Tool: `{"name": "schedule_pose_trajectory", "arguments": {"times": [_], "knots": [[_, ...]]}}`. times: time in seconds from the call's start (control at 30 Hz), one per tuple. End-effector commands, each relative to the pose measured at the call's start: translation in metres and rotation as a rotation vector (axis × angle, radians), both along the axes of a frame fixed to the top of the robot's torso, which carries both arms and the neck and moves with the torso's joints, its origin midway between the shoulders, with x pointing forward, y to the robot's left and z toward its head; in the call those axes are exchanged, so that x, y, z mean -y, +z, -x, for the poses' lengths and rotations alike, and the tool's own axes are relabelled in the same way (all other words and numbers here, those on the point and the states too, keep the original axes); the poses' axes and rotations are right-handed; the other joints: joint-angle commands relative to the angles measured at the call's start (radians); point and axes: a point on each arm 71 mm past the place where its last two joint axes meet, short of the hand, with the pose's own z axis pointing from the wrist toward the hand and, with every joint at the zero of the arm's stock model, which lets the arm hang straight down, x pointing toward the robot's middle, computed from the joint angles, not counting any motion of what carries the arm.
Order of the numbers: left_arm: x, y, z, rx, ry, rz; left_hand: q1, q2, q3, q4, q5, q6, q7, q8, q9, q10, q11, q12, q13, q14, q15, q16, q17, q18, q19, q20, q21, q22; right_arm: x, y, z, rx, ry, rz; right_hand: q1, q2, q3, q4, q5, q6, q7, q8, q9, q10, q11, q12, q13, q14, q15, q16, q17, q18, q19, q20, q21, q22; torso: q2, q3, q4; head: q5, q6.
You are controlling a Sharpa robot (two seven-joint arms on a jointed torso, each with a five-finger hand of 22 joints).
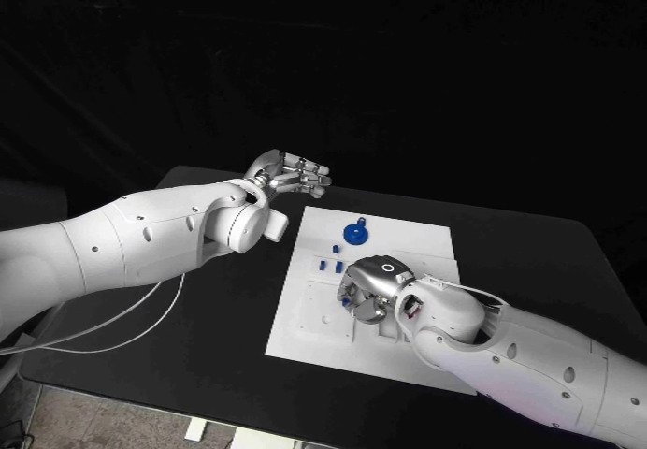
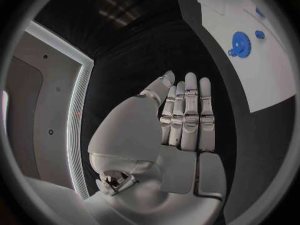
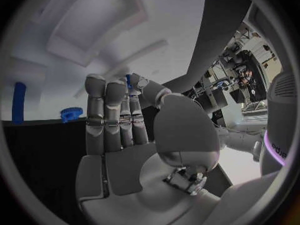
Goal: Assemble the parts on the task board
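The white task board [image 1: 304,318] lies in the middle of the black table. A blue gear [image 1: 354,234] stands near its far edge, with small blue parts [image 1: 330,266] just in front of it. My right hand [image 1: 371,285] is low over the board's middle, fingers pointing down. In the right wrist view its thumb and a fingertip pinch a small blue part [image 3: 128,80], with the gear [image 3: 72,114] and a long blue piece [image 3: 19,102] beyond. My left hand [image 1: 290,176] hovers off the board's far left corner, fingers straight and holding nothing. The left wrist view shows that hand [image 2: 181,120] and the gear [image 2: 239,42].
The black table [image 1: 202,309] surrounds the board, with bare surface to the left and the right. A white cable [image 1: 135,323] loops from my left arm over the table's left side. Shallow recesses mark the board [image 3: 94,35].
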Motion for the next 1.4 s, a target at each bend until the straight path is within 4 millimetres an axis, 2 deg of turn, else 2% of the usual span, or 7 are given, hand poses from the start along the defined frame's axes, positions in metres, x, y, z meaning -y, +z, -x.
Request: {"name": "schedule_pose_trajectory", "arguments": {"times": [0.03,0.13,0.5,0.77,1.0,1.2,1.4], "knots": [[0.004,0.002,0.0,0.002,-0.018,0.011,-0.003,0.006,-0.001,0.005,0.004,-0.003,-0.001,-0.001,-0.001,0.0,-0.002,-0.003,-0.001,-0.001,0.007,-0.006,-0.001,-0.006,0.006,-0.001,-0.003,-0.001,0.003,-0.007,0.0,-0.012,-0.01,0.035,-0.009,0.001,-0.02,0.011,0.003,-0.032,0.004,0.001,-0.003,-0.032,0.007,-0.002,-0.002,-0.002,0.012,-0.001,0.0,0.023,0.038,0.005,-0.016,0.027,0.0,0.0004,0.0005,0.0,-0.003],[0.003,0.002,0.0,0.001,-0.018,0.011,-0.003,0.006,-0.001,0.005,0.004,-0.003,-0.001,-0.001,-0.001,0.0,-0.002,-0.003,-0.001,-0.001,0.007,-0.006,-0.001,-0.006,0.006,-0.001,-0.003,-0.001,0.003,-0.008,0.0,-0.017,-0.015,0.021,-0.02,-0.014,-0.066,0.024,-0.03,-0.082,0.014,0.0,-0.005,-0.085,0.023,-0.002,-0.004,-0.002,0.025,-0.001,-0.003,0.027,0.039,0.016,-0.032,0.019,0.0,0.0008,-0.001,0.002,-0.004],[0.003,0.002,0.0,-0.001,-0.018,0.011,-0.001,0.005,-0.001,0.008,0.003,-0.005,-0.001,-0.001,-0.001,-0.002,-0.001,-0.003,-0.001,-0.001,0.007,-0.006,-0.002,-0.006,0.007,-0.001,-0.002,-0.008,0.007,-0.004,0.0,0.002,-0.029,-0.038,-0.001,-0.052,-0.16,0.048,-0.02,-0.138,0.029,0.0,-0.006,-0.175,0.05,-0.003,-0.005,-0.001,0.044,0.001,-0.025,0.053,0.046,0.039,-0.081,-0.021,0.0,0.0024,-0.0011,0.0,-0.002],[0.0,0.001,0.0,-0.004,-0.015,0.009,-0.001,0.004,0.0,0.008,0.003,-0.007,0.0,-0.001,-0.002,-0.003,-0.001,-0.003,-0.001,-0.002,0.007,-0.007,-0.002,-0.006,0.007,0.0,-0.002,-0.009,0.017,0.005,0.006,0.026,-0.04,-0.096,0.012,-0.062,-0.204,0.055,-0.015,-0.149,0.028,0.0,-0.006,-0.188,0.053,-0.003,-0.005,0.001,0.044,0.002,-0.039,0.059,0.046,0.04,-0.083,-0.048,0.0,0.0021,-0.0027,-0.008,0.002],[-0.002,0.001,0.0,-0.004,-0.013,0.009,-0.001,0.004,0.0,0.008,0.003,-0.007,0.0,-0.001,-0.002,-0.003,-0.001,-0.003,-0.001,-0.002,0.007,-0.007,-0.002,-0.006,0.007,0.0,-0.002,-0.009,0.034,0.024,0.005,0.046,-0.072,-0.146,0.019,-0.07,-0.19,0.057,-0.012,-0.146,0.026,0.0,-0.006,-0.184,0.052,-0.002,-0.005,0.006,0.043,0.002,-0.045,0.059,0.046,0.039,-0.069,-0.063,-0.001,0.0013,-0.0024,-0.024,0.008],[-0.002,0.001,0.0,-0.004,-0.014,0.009,0.0,0.004,0.0,0.008,0.004,-0.007,0.0,-0.001,-0.001,-0.003,-0.001,-0.003,-0.001,-0.003,0.007,-0.007,-0.002,-0.005,0.008,0.0,-0.002,-0.01,0.059,0.048,-0.008,0.05,-0.136,-0.178,0.019,-0.074,-0.18,0.056,0.006,-0.15,0.024,0.0,-0.006,-0.172,0.049,-0.003,-0.005,0.008,0.04,0.005,-0.044,0.057,0.046,0.036,-0.054,-0.067,-0.002,0.0012,-0.0035,-0.044,0.016],[-0.003,0.001,0.0,-0.004,-0.015,0.01,0.0,0.004,0.0,0.008,0.004,-0.007,0.0,-0.001,-0.001,-0.003,-0.001,-0.003,-0.001,-0.003,0.007,-0.007,-0.002,-0.005,0.008,0.0,-0.002,-0.01,0.085,0.066,-0.021,0.064,-0.195,-0.183,0.021,-0.08,-0.197,0.056,0.02,-0.155,0.024,0.0,-0.006,-0.179,0.05,-0.003,-0.005,0.008,0.041,0.005,-0.044,0.058,0.045,0.037,-0.05,-0.072,0.0,0.0025,-0.0034,-0.05,0.021]]}}
